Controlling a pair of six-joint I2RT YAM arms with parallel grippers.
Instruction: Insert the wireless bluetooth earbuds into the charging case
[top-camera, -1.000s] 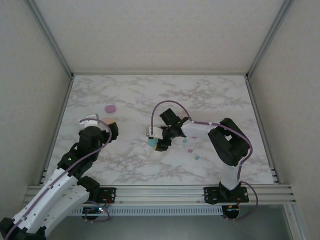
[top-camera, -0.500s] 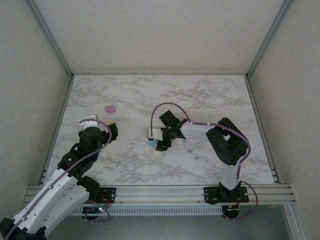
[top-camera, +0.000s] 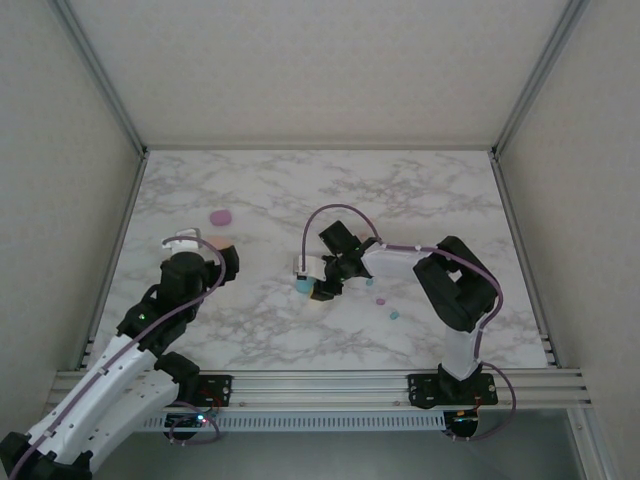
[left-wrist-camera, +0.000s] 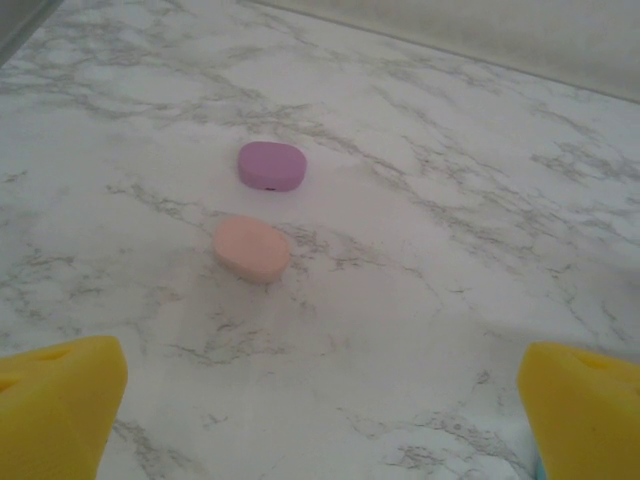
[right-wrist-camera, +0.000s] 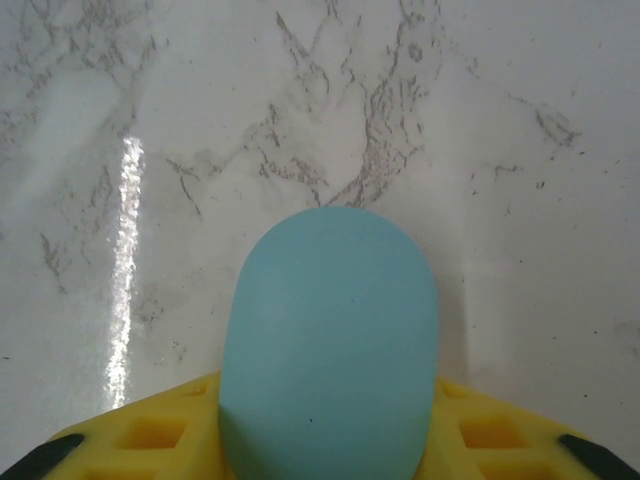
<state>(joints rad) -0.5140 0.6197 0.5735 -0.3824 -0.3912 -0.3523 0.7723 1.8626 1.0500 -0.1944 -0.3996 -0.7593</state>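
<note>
Right claw (right-wrist-camera: 328, 420): yellow pads (right-wrist-camera: 140, 440) sit against both flanks of the teal case (right-wrist-camera: 330, 340). I read this as a pinch. The contact is at the frame's bottom edge, so how firm it is I can't confirm. The case rests on the marble table (top-camera: 300, 190), lid side smooth and apparently shut.

Outward, to my right: the earbuds (top-camera: 394, 314) lie loose on the table as tiny dots, near the claw but apart from it.

Left claw (left-wrist-camera: 320, 410): spread wide, holding nothing. Ahead of it lie the peach case (left-wrist-camera: 252, 249) and, just beyond, the purple case (left-wrist-camera: 271, 165), both seemingly shut.

Progress: no earbud seated. Opening a case, picking up each bud and inserting it all remain.

Views: the top view gives the layout and the earbuds' positions. The right wrist view gives the pad contact, which the top view blurs. The left wrist view separates the two cases clearly.
</note>
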